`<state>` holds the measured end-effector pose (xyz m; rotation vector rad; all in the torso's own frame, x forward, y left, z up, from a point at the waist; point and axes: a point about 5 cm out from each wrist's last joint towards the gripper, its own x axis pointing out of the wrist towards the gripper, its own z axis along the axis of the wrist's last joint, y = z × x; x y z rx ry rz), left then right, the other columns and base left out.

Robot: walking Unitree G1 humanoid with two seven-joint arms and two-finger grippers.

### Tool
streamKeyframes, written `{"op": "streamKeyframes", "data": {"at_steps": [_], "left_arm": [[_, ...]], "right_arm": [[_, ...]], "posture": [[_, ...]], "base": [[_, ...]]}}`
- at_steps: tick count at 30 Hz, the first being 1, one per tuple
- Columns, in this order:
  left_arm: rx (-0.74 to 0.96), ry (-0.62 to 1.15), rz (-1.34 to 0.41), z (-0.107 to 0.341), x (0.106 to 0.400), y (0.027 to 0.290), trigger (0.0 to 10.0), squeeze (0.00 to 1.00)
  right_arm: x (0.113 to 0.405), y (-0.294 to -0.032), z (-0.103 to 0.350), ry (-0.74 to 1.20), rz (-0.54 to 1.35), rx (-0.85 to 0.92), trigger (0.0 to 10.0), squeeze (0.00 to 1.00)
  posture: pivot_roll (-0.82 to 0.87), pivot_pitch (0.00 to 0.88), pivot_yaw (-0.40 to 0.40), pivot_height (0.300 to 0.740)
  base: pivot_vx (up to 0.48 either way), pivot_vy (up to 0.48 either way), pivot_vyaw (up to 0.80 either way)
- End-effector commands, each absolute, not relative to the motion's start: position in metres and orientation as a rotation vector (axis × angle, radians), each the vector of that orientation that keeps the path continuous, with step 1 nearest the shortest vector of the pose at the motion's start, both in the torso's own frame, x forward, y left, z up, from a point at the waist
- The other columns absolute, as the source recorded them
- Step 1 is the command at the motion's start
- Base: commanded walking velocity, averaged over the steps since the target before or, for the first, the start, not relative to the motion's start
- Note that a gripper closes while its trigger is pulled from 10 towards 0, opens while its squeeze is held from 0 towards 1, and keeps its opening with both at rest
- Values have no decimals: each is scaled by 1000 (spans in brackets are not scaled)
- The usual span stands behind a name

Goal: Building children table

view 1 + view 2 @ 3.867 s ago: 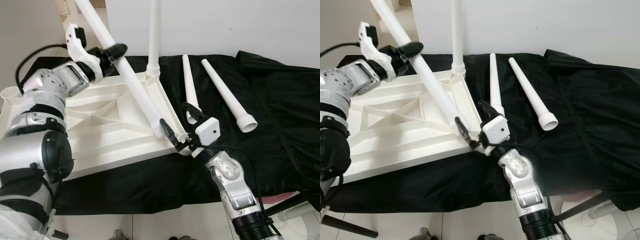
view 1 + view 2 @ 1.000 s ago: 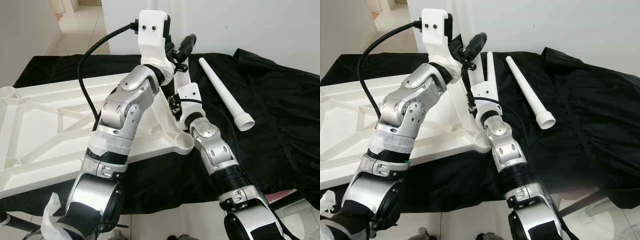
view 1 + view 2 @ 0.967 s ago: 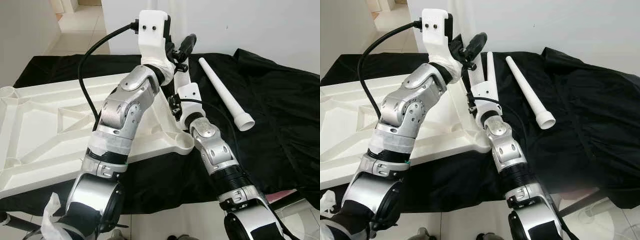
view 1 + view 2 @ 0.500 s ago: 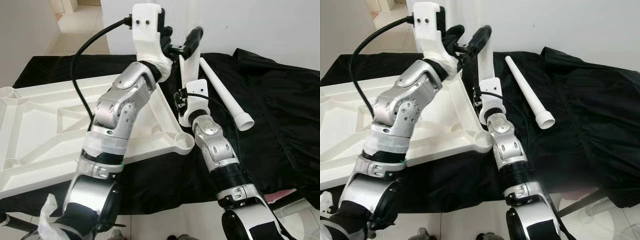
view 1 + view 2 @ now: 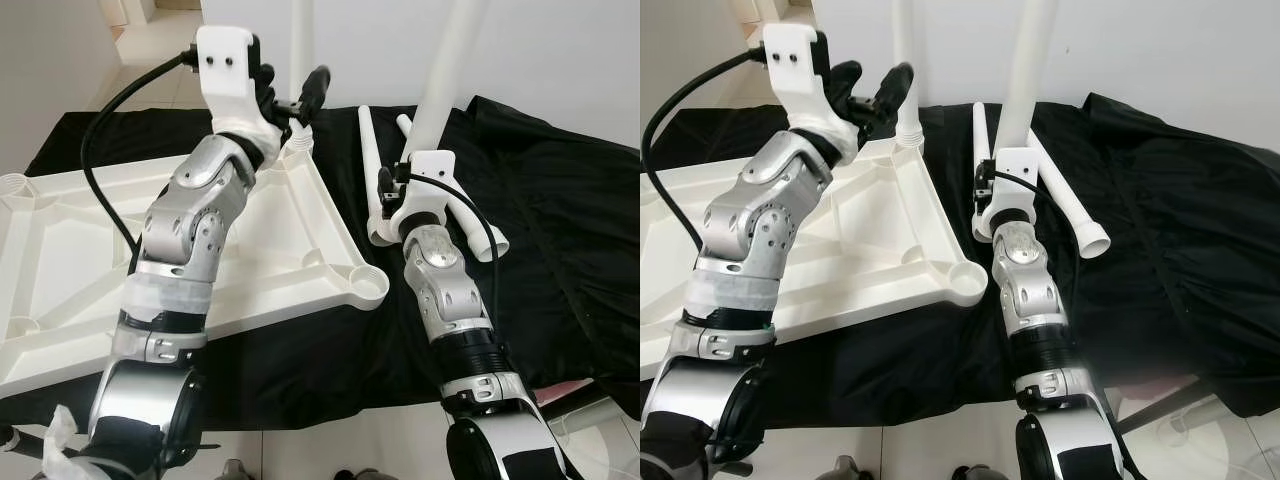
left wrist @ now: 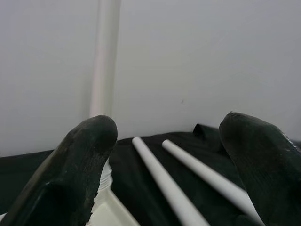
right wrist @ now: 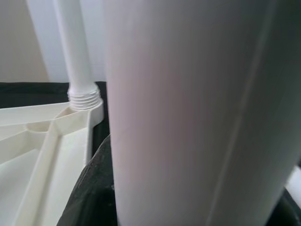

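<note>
An upturned tabletop point(image 5: 70, 250) lies on a black cloth point(image 5: 560, 200) over the worktop, one leg point(image 5: 300, 40) already standing screwed into its far corner socket. The right gripper point(image 5: 1012, 165) is clamped on a second leg point(image 5: 440, 80), held upright beside the tabletop's right edge, near the vacant near-corner socket point(image 5: 368, 285). The left gripper point(image 5: 290, 100), fingers point(image 6: 84, 160) spread apart and holding nothing, hovers by the fitted leg. Two loose legs point(image 5: 367, 160) lie on the cloth at the far edge. By this showing, three legs remain to be fitted.

Table leg point(image 5: 450, 60) now upright, right gripper point(image 5: 420, 190).
</note>
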<state>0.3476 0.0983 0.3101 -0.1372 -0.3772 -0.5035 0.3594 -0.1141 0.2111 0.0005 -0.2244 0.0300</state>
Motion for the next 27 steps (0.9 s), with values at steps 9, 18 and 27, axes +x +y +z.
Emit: {"op": "streamKeyframes", "data": {"at_steps": [9,18,27], "left_arm": [[20,-272,-498,257,341,121,10000,0],[71,-214,-478,231,333,131,10000,0],[137,-163,-554,194,308,135,10000,0]], "right_arm": [[340,-119,202,-301,65,7,10000,0],[331,-118,200,-319,98,17,10000,0],[324,-110,194,-305,160,9,10000,0]], "posture": [[-31,101,-17,740],[-32,110,-16,740],[-30,118,-20,740]], "base": [[0,0,0],[0,0,0],[0,0,0]]}}
